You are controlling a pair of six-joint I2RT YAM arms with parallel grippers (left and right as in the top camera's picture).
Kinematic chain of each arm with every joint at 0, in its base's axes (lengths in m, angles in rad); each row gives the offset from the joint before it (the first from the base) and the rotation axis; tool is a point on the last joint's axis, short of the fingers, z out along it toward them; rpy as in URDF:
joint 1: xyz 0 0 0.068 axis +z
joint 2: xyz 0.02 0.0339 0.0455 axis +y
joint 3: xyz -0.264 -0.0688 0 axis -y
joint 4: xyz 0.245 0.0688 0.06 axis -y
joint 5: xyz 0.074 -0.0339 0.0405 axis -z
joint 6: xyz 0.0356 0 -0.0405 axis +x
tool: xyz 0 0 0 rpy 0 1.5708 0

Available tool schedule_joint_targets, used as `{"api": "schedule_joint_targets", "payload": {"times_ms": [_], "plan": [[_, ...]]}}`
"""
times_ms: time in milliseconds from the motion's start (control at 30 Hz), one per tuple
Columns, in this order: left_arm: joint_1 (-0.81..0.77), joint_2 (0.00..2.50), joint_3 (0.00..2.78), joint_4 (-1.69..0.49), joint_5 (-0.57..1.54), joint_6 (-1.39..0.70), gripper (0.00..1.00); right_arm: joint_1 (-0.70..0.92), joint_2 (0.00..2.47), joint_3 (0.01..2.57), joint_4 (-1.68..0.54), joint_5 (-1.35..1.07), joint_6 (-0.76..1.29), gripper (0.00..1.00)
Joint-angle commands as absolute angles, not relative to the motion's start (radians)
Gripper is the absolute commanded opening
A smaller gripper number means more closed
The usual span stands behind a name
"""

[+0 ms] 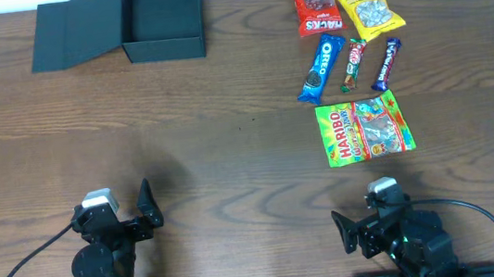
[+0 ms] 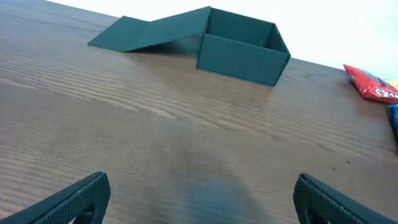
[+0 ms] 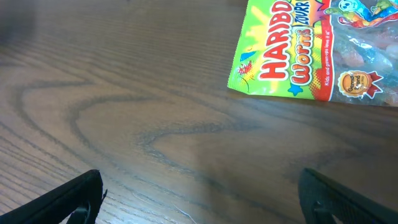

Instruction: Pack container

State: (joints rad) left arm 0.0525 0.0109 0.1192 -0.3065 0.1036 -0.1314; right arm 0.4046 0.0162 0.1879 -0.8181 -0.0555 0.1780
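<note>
Sitting at the far left of the wooden table, the dark grey-teal box stood open, its lid folded out to the left and sloping down to the tabletop. The overhead view cut off the box's far edge, and its inside was too dark to show whether it held anything. The left gripper hung low over bare wood at the near edge, well apart from the box. From above only one dark finger of it was plain, but its wrist camera showed both fingertips spread wide with nothing between them. The right gripper was likewise wide apart and empty, near the green gummy bag, which its wrist view cropped at the top and right. Beyond that bag lay a blue cookie pack, a small red-and-green bar and a dark blue bar, the two bars' labels too small to read. Farthest back lay a red packet and, just to its right, a yellow packet. The left wrist view caught most of the red packet and bits of the yellow and blue packs at its right edge.
</note>
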Motion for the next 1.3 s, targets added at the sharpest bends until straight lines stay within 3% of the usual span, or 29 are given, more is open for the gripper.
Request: {"api": "schedule_joint_targets", "payload": {"times_ms": [0, 233, 467, 733, 967, 1267], "plan": [[0.057, 0.004, 0.094, -0.31, 0.094, -0.135, 0.95, 0.415, 0.006, 0.181, -0.819, -0.059, 0.168, 0.99], [0.057, 0.004, 0.094, -0.277, 0.099, -0.139, 0.95, 0.415, 0.006, 0.181, -0.819, -0.059, 0.168, 0.99], [0.057, 0.004, 0.094, -0.267, 0.386, -0.305, 0.95, 0.415, 0.006, 0.181, -0.819, -0.059, 0.168, 0.99], [0.057, 0.072, 0.094, 0.144, 0.291, -0.374, 0.95, 0.415, 0.006, 0.181, -0.819, -0.059, 0.168, 0.99], [0.057, 0.546, 0.244, 0.26, 0.289, -0.244, 0.95, 0.415, 0.006, 0.181, -0.819, -0.059, 0.168, 0.99], [0.036, 1.291, 0.839, 0.139, 0.315, 0.014, 0.95, 0.415, 0.006, 0.181, -0.819, -0.059, 0.168, 0.99]]}}
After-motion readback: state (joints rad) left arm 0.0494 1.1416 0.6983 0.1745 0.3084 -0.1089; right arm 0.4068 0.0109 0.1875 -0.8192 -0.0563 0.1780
